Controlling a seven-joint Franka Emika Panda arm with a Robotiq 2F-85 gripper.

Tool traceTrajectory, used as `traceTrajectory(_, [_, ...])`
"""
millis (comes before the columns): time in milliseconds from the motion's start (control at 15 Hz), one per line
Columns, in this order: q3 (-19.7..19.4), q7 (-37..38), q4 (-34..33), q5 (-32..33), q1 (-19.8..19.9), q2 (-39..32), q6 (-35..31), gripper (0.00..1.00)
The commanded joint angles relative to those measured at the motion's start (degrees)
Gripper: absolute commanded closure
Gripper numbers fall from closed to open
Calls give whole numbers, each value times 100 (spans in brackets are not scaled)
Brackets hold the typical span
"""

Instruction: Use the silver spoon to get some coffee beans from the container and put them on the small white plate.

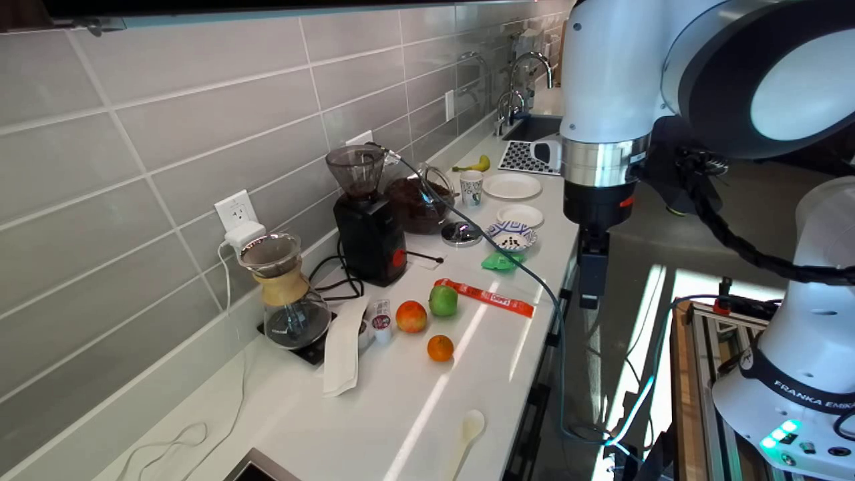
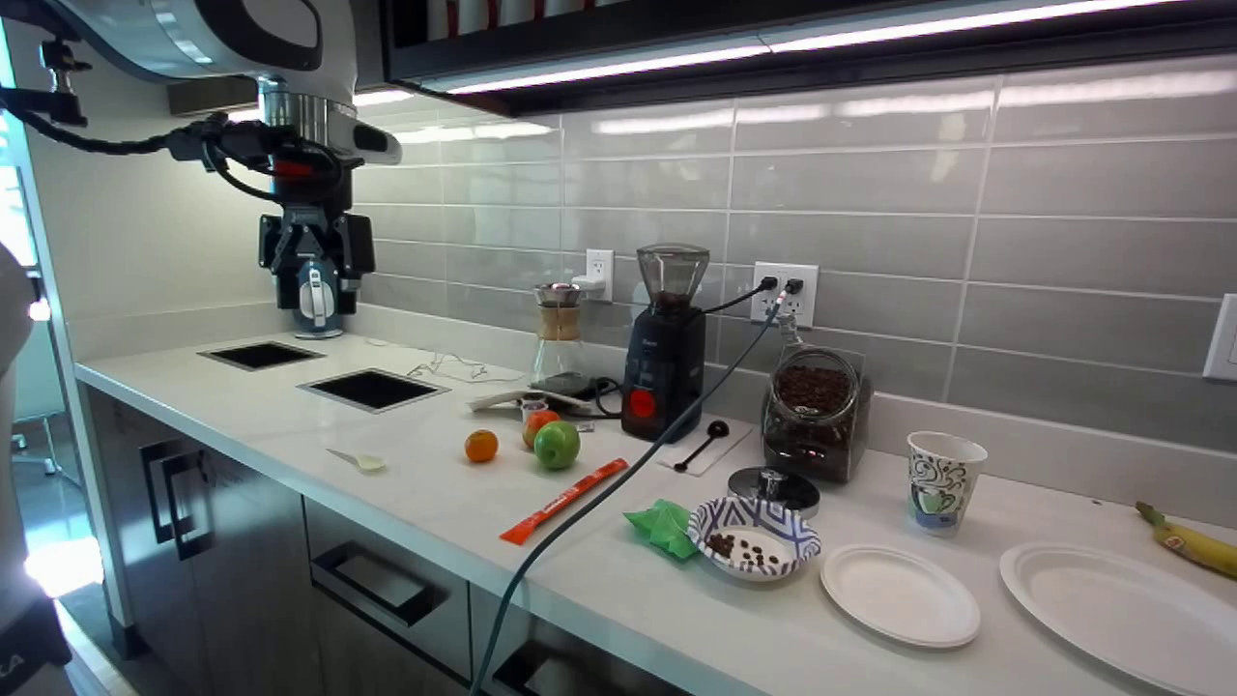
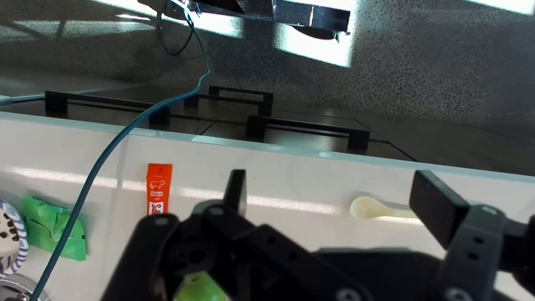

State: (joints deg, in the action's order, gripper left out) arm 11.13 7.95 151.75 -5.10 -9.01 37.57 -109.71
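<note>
Coffee beans [image 2: 812, 389] sit in the glass jar [image 2: 856, 411]; my gripper [image 3: 337, 197] hangs with jaws spread wide, just air between them.

White counter [image 2: 416, 425], smooth-topped; behind it, a glossy grey tile wall [image 2: 850, 182] in pale grout with white wall plates [image 2: 1222, 338], at one end a plain pale wall [image 2: 164, 232], toward the opposite end a dark sink [image 1: 534, 127] with a chrome faucet [image 1: 550, 79]. Above it, a dark shelf [image 2: 522, 48] with a lit strip [image 2: 870, 34] beneath. Below it, dark cabinets [image 2: 256, 580] with black bar handles [image 3: 309, 126]; before it, a speckled grey floor [image 3: 418, 83] bearing bright patches of light [image 3: 326, 54].
</note>
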Motion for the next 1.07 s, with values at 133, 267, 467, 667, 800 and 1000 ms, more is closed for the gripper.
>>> traceTrajectory(133, [-462, -41, -174, 105, 457, -476, -133, 0])
traceTrajectory(267, [-795, -72, -230, 318, 890, -759, -340, 0])
traceTrajectory(467, [-1407, -311, -538, 411, 1392, -1367, -1009, 0])
traceTrajectory(667, [-1793, -725, -1027, 442, 1614, -2067, -1711, 0])
traceTrajectory(800, [-1919, -826, -1338, 496, 1715, -2518, -2173, 0])
traceTrajectory(1000, [-1930, -757, -1211, 424, 1739, -2349, -2143, 0])
